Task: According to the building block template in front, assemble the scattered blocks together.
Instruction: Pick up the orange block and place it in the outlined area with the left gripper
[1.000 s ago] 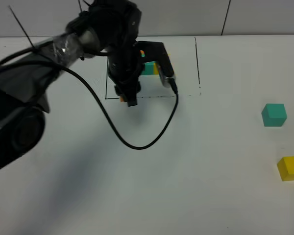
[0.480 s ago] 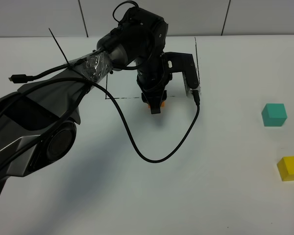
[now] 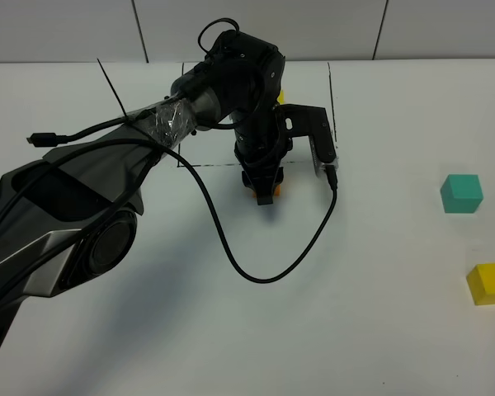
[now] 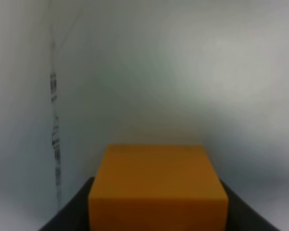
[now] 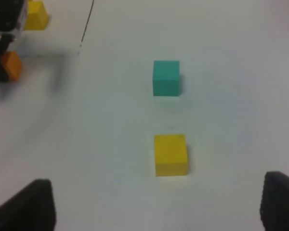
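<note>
Orange cube (image 4: 158, 187): matte, sharp-edged, equal-sided, no long axis; clamped between left gripper (image 3: 266, 191) jaws, just 6 o'clock of template frame line (image 3: 206, 165). Teal cube (image 3: 462, 193) and yellow cube (image 3: 489, 283) loose at table's 3–4 o'clock. Right gripper (image 5: 159, 208) jaws wide.

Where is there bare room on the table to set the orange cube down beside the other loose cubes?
Bare table lies between the cable loop and the teal cube, and between the teal cube and the yellow cube. It is crowded at the black frame line, where the left claw holds the orange cube.
</note>
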`<state>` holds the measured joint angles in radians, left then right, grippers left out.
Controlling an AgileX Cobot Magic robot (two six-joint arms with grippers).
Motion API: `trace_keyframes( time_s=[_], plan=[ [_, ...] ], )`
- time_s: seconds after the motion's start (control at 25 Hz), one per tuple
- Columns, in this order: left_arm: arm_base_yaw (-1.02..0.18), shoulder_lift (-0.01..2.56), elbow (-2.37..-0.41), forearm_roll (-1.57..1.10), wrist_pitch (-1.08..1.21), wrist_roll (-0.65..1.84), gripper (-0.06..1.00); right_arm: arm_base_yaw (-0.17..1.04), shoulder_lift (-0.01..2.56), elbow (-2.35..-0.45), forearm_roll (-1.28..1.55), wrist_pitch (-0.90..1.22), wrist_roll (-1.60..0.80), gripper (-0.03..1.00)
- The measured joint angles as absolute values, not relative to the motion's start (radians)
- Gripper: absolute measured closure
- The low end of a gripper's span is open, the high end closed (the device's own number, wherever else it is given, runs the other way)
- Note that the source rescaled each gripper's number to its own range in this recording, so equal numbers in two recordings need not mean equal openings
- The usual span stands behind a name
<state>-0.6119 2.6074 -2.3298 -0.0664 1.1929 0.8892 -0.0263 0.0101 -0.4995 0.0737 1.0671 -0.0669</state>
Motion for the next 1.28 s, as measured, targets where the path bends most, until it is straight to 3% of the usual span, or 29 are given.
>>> trace_keyframes(
  time_s=[1.28],
  plan=[
    [-0.612, 2.610, -2.332, -0.111, 1.193, 1.029, 0.92, -0.026, 0.010, -0.500, 0.074, 1.067, -0.067, 0.24]
  ],
)
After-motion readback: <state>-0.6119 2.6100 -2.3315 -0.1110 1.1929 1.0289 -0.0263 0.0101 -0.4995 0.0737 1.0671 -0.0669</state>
